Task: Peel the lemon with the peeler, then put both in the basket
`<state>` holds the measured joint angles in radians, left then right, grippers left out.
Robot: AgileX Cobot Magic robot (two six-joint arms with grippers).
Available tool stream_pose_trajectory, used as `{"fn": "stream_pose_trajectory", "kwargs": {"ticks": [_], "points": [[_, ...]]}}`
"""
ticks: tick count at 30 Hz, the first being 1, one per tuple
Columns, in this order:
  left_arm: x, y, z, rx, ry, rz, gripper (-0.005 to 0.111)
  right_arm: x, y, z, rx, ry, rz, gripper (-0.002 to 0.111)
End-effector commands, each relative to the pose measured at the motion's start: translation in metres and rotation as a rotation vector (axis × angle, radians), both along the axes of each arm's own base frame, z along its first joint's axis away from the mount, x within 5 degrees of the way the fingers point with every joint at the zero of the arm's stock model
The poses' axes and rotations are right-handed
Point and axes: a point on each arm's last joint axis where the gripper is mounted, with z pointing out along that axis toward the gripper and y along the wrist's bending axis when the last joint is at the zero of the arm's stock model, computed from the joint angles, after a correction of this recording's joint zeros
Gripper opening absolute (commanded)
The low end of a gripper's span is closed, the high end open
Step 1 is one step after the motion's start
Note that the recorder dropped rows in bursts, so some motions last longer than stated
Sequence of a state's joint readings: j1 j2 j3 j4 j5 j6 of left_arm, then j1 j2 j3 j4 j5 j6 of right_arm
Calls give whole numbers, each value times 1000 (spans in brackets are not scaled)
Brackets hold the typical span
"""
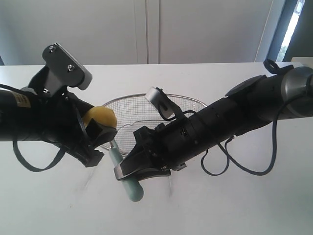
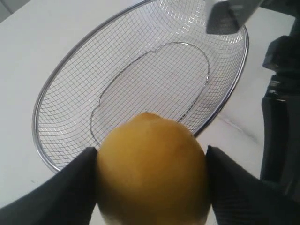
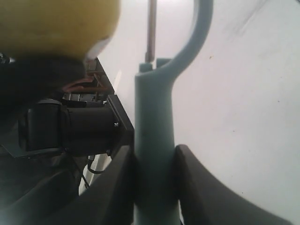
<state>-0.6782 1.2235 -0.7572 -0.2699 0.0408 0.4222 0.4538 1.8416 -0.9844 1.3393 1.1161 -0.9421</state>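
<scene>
L gripper [image 1: 99,138] pinches lemon [image 2: 152,164], R gripper [image 3: 154,180] pinches peeler [image 3: 152,117] handle, near basket [image 1: 193,98] -- too hard a stroke may roll lemon out, or twist peeler loose.

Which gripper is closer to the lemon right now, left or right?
Left. The left gripper is clamped on the lemon, one finger on each side. The right gripper is apart from it, holding the peeler by its handle.
</scene>
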Motion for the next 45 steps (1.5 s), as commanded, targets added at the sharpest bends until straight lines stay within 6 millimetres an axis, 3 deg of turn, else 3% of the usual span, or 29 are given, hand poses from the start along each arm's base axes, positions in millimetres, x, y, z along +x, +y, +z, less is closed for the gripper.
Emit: {"fn": "stream_pose_trajectory", "kwargs": {"ticks": [1,13,24,32,42,45], "points": [[0,-2,1,-11,-6,-2,0,-2,1,1,11,15,4,0],[0,-2,1,-9,-7,-3,0,3,3,7,13,-17,22,0],[0,-2,0,-8,-5,-3,0,17,-19,12,45,22,-50,0],[0,-2,0,-8,-5,-3,0,19,-28,38,102,-33,-56,0],[0,-2,0,-8,-5,-3,0,30,-73,79,130,-175,-188,0],[0,-2,0,-10,-4,-2,0,29,-83,82,70,-233,-190,0]]}}
